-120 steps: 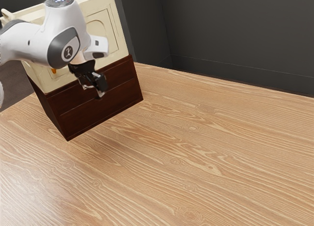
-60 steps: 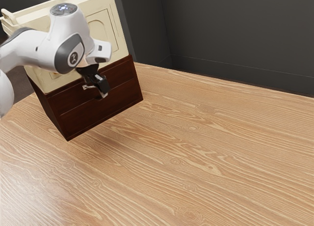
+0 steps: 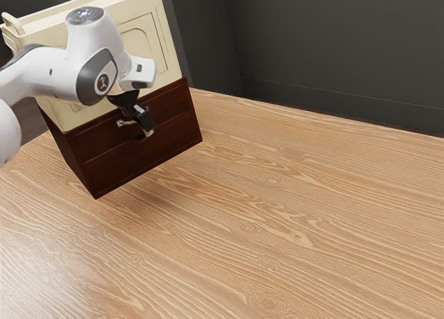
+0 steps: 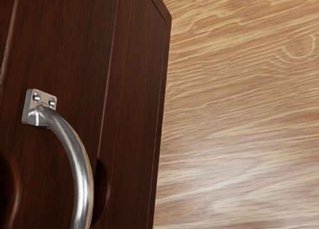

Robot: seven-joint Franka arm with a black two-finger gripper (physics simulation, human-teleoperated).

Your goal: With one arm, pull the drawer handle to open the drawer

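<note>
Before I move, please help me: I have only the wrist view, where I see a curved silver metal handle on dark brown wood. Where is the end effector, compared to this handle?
Observer: The black two-finger end effector is in front of the dark brown wooden cabinet, right by the handle.
Operator: Thank you. And what is on top of this brown part?
Observer: A cream-coloured box with a panelled front sits on it.
Operator: From which side does the arm come?
Observer: The white jointed arm comes in from the exterior view's left.

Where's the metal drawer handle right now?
Toward the exterior view's upper left, the handle is on the dark drawer front, right beside the gripper.
</note>
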